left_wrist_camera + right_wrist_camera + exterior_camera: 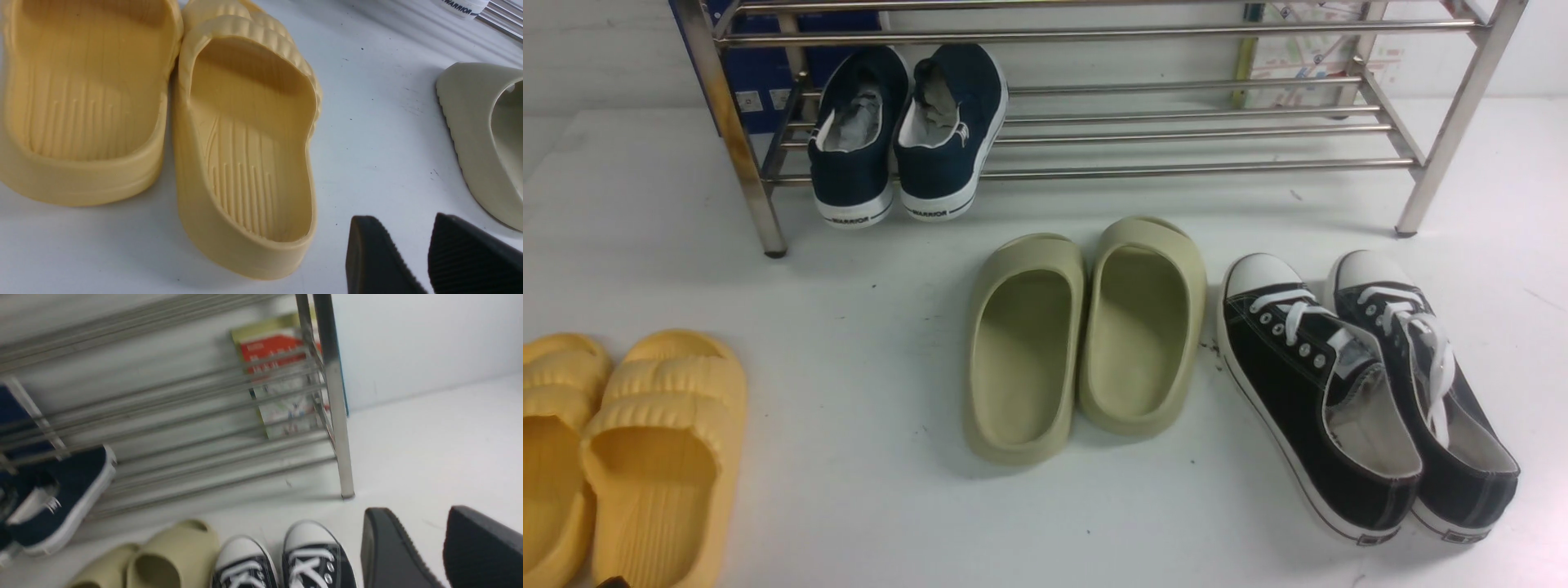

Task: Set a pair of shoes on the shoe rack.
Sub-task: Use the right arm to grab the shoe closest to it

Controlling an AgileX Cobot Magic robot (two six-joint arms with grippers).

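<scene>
1. Yellow ribbed foam slippers (629,457), 2 of them, lie nearest the front camera on the robot's left side of the white worktop (849,327). They are not task items.
2. Status of the left gripper (404,232): jaws apart, nothing between them, hanging above bare worktop just beside the yellow pair.
3. Status of the right gripper (419,524): jaws apart and empty, high above the worktop and still away from the task pair, facing the rack's right leg.
4. Task items: 2 black canvas low-top sneakers (1282,376) with white laces stand on the worktop on the robot's right, side by side, toes toward the rack and heels toward the robot. Neither is on the rack yet. Judged: this places them within the right arm's reach.
5. Behind them stands the steel-tube shoe rack (1176,167). Its lower shelf carries 2 navy canvas sneakers (907,131) at the left end, heels outward. The bars to their right hold no shoes and are the likely target.
6. Caution: 2 olive-green foam slippers (1086,335) lie just beside the task pair.
</scene>
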